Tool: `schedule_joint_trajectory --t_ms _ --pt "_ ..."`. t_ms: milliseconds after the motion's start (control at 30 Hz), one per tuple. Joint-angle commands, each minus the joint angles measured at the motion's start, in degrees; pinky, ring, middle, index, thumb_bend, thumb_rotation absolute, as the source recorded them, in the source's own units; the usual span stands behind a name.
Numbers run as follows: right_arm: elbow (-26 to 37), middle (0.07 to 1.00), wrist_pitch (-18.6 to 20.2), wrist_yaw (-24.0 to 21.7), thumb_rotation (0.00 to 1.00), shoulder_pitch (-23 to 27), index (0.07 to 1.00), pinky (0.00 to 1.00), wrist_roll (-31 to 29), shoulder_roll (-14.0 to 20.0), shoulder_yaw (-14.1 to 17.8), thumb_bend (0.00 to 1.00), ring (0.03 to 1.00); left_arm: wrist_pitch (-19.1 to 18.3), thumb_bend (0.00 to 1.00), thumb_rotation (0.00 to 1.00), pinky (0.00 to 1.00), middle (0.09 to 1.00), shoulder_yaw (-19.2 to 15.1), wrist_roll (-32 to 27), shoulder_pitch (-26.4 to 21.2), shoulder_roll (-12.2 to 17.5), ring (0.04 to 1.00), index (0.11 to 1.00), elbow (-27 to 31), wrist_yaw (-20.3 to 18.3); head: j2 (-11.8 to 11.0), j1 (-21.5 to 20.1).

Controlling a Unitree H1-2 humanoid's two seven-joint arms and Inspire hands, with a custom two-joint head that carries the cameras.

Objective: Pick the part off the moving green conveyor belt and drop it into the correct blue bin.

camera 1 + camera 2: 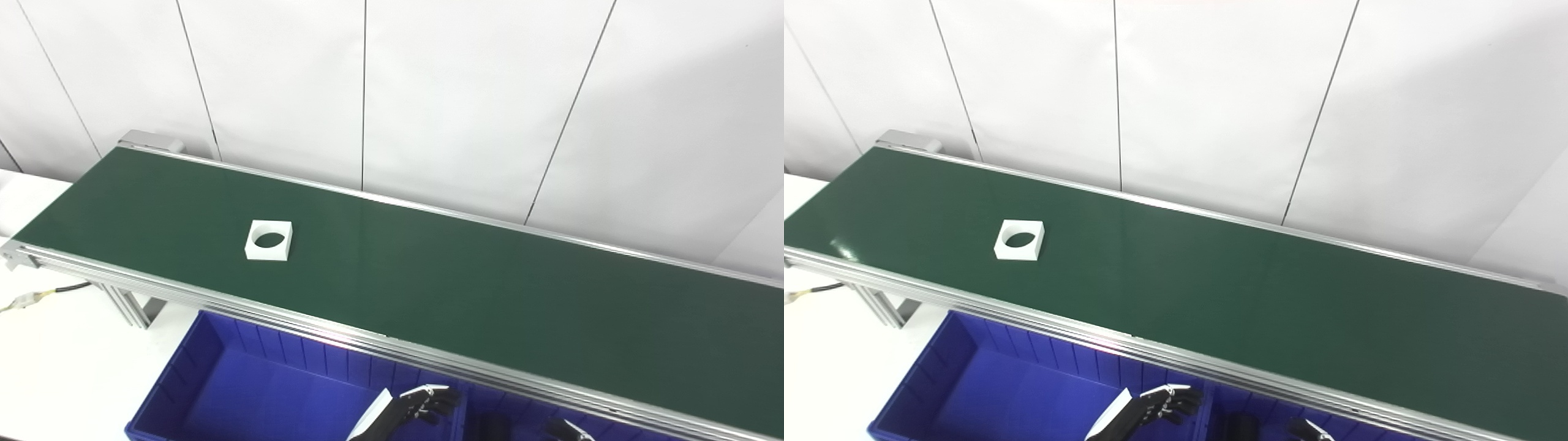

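A white square part with a round hole (269, 240) lies on the green conveyor belt (429, 275), toward its left end. It also shows in the right eye view (1020, 239). My left hand (425, 404) hangs low over the blue bin (184, 380), in front of the belt, fingers loosely curled and holding nothing. Only the fingertips of my right hand (566, 430) show at the bottom edge, so its state is unclear. Both hands are far from the part.
The belt's aluminium rail (367, 340) runs between the hands and the belt. A second blue bin (490, 416) lies right of the first, with a dark object (1240, 425) in it. A cable (43, 297) lies on the white table at left.
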State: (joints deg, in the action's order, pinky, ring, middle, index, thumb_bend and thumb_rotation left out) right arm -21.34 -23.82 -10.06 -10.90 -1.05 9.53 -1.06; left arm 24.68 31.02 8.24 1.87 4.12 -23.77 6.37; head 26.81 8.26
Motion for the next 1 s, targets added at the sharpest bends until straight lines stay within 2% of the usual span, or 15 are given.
schedule_joint_trajectory --t_ms 0,167,333,500,600,767,967 --pt "0.6 0.794 -3.1 -0.4 0.28 0.7 0.779 0.69 0.0 -0.3 0.5 1.00 0.755 2.2 1.00 0.05 0.70 0.792 0.2 -1.1 -0.2 0.4 0.762 0.784 4.4 -0.3 0.0 0.2" --pt "0.8 0.792 -3.1 0.2 0.27 0.7 0.778 0.69 0.6 -0.4 0.4 1.00 0.753 2.2 1.00 0.02 0.67 0.787 0.5 -1.2 0.7 0.9 0.752 0.778 12.5 -1.3 0.1 0.3" --pt "0.4 0.795 -3.1 -0.7 0.27 1.0 0.782 0.69 0.0 -0.7 0.6 1.00 0.754 2.2 1.00 0.07 0.62 0.774 -0.2 3.5 -0.9 0.5 0.720 0.770 20.7 -1.1 0.0 0.2" --pt "-0.1 0.794 -3.1 -1.1 0.26 1.3 0.781 0.69 -0.2 -1.1 1.0 1.00 0.755 1.1 1.00 0.10 0.64 0.778 -3.5 9.2 -3.4 -0.6 0.737 0.766 26.9 -3.1 -0.3 0.1" --pt "-0.2 0.795 -3.1 -1.4 0.26 1.4 0.782 0.69 -0.3 -1.3 1.1 1.00 0.756 -0.6 1.00 0.07 0.62 0.787 -6.0 13.8 -6.4 -0.7 0.736 0.783 30.4 -3.9 -0.4 0.1" --pt "-0.4 0.794 -3.1 -1.5 0.25 1.5 0.782 0.70 -0.2 -1.6 1.2 1.00 0.757 -3.3 0.98 0.05 0.61 0.791 -9.4 20.8 -11.1 -0.1 0.726 0.799 31.3 -5.4 -0.5 0.1" --pt "0.1 0.790 -3.1 -0.9 0.25 1.3 0.778 0.69 0.1 -1.6 1.2 1.00 0.750 -4.4 0.98 0.02 0.53 0.780 -12.6 27.7 -18.1 2.0 0.671 0.800 25.8 -4.6 -0.4 0.5"
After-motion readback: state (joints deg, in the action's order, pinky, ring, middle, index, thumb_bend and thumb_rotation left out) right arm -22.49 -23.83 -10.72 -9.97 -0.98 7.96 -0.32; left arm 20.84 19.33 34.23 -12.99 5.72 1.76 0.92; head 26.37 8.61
